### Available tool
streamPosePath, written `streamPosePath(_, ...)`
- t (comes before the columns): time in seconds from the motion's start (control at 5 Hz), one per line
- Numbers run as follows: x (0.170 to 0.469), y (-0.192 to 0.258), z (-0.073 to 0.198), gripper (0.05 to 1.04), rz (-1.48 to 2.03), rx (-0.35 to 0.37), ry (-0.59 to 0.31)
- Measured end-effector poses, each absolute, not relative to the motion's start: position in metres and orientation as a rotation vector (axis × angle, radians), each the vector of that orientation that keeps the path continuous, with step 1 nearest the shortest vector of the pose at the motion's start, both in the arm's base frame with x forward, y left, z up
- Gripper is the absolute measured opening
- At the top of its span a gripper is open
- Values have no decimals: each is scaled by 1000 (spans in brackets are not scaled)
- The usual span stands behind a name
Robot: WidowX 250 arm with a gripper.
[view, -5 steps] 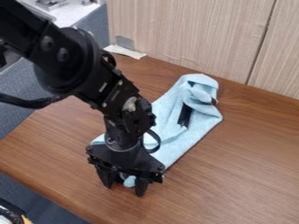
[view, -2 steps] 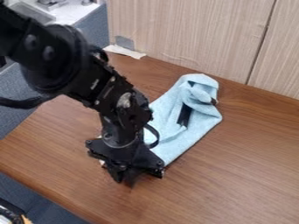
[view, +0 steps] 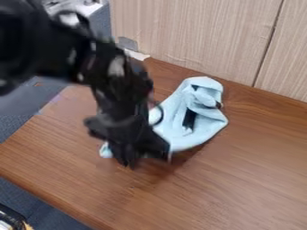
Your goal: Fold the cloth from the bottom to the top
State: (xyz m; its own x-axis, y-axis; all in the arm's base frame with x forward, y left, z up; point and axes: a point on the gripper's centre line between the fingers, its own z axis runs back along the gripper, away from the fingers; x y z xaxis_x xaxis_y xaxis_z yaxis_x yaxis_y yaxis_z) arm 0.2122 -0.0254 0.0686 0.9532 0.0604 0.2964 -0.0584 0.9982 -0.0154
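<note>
The black gripper [view: 133,162] hangs over the left-centre of the table, pointing down at the near end of the light blue cloth. Its fingers are close together, shut on the cloth's near end, and they hide the gripped part. The cloth [view: 201,130] stretches up and right from there to a bunched, crumpled far end with a dark strip in its folds. A small piece of cloth shows at the gripper's left side. The near edge to its right looks raised, with shadow on the wood below.
The brown wooden table [view: 252,170] meets a pale wood-grain panel [view: 198,36] at the back. A white scrap [view: 137,55] lies by the panel's left end. Part of a dark object [view: 12,218] shows at the lower left corner.
The gripper went from open around the cloth's near end to shut, then rose straight up. The near end has moved up with it; the bunched far end has hardly moved.
</note>
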Motion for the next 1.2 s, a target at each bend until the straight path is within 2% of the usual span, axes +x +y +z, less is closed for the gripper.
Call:
streamPosePath(0.2, 236, -31, 92, 72, 57, -22, -353)
streamPosePath(0.4, 275, -42, 105, 72, 33, -38, -379)
streamPosePath(0.6, 309, -50, 103, 72, 21, -53, -366)
streamPosePath(0.8, 336, -54, 94, 72, 15, -55, -355)
streamPosePath(1.0, 358, -55, 74, 70, 12, -45, -328)
streamPosePath(1.2, 371, -58, 54, 69, -10, -6, -319)
